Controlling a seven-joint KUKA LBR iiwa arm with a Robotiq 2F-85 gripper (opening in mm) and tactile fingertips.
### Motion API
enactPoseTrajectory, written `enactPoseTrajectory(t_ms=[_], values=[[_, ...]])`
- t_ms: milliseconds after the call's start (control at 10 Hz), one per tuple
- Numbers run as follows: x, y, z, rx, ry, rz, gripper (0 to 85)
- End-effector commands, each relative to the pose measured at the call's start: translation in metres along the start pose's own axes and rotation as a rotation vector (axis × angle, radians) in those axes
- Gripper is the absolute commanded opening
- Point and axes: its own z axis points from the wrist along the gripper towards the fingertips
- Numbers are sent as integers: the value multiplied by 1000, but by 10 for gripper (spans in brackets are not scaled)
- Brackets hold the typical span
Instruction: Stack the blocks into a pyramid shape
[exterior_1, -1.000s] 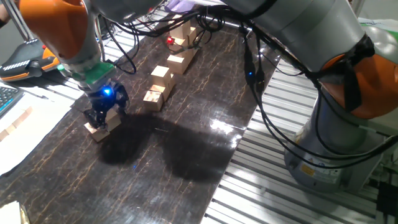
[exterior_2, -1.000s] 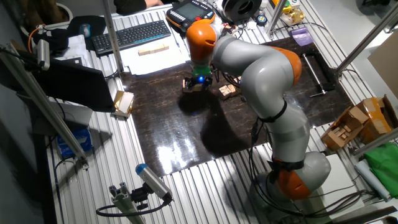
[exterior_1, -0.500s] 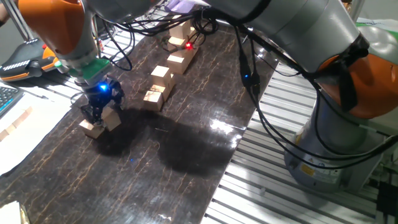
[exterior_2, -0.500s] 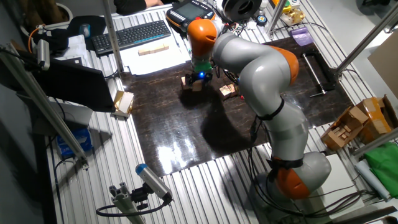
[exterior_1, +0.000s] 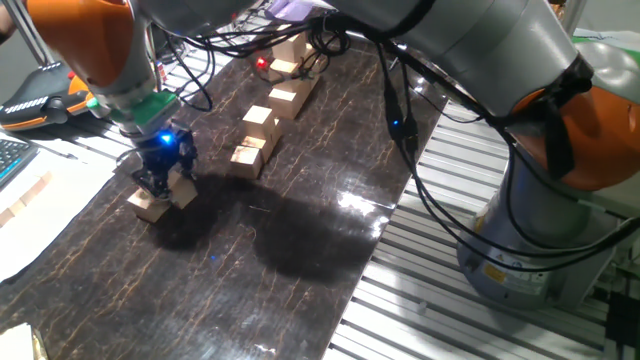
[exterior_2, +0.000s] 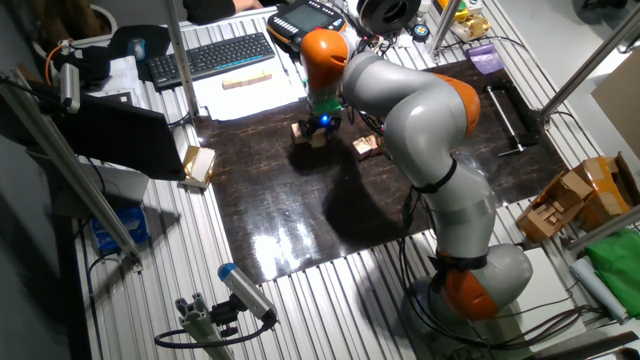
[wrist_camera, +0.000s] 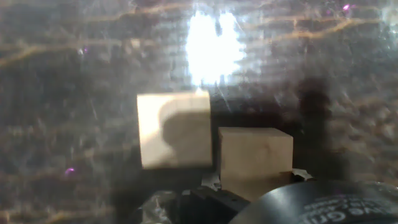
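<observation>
Wood: your tan blocks sit on a dark marbled mat, and some of them are already stacked in steps.
Gripper: your gripper hangs low at the mat's 9 o'clock side in one fixed view, a blue light glowing just above the fingers.
Grip: the fingers straddle one block; they look closed against its sides, but you can't confirm contact from here.
Held block: in the hand view that block sits right at the fingers, at about 5 o'clock in the picture, and whether it rests on the mat or hangs just clear is not readable.
Neighbour block: a second cube lies flat on the mat just beside it, at its 8 o'clock in the fixed view; the hand view shows it at the held cube's 10 o'clock, with a finger's shadow across its top.
Gap: the two cubes stand very close, and you can't tell whether they touch.
Other blocks: more tan cubes run in a loose line toward 1 o'clock, well apart from your gripper.
Far end: a red light shows beside the cubes farthest up the mat.
Other side: from the other fixed view the gripper is down at the mat's far edge, near a keyboard.
</observation>
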Motion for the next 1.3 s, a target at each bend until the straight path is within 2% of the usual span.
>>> enactPoseTrajectory(t_ms=[0, 100, 200, 300, 500, 600, 700, 800, 1100, 1200], values=[[9, -3, -9, 5, 0, 4, 270], [19, -10, -20, 25, 0, 2, 270], [30, -23, -33, 33, 6, -19, 263], [38, -36, -43, 28, 11, -27, 253], [46, -60, -54, 23, 24, -28, 213], [47, -67, -53, 26, 19, -40, 210], [49, -73, -52, 30, 16, 12, 203], [51, -80, -51, 10, 22, 89, 187], [55, -94, -54, 1, 36, 333, 147], [57, -97, -54, -3, 32, 461, 140]])
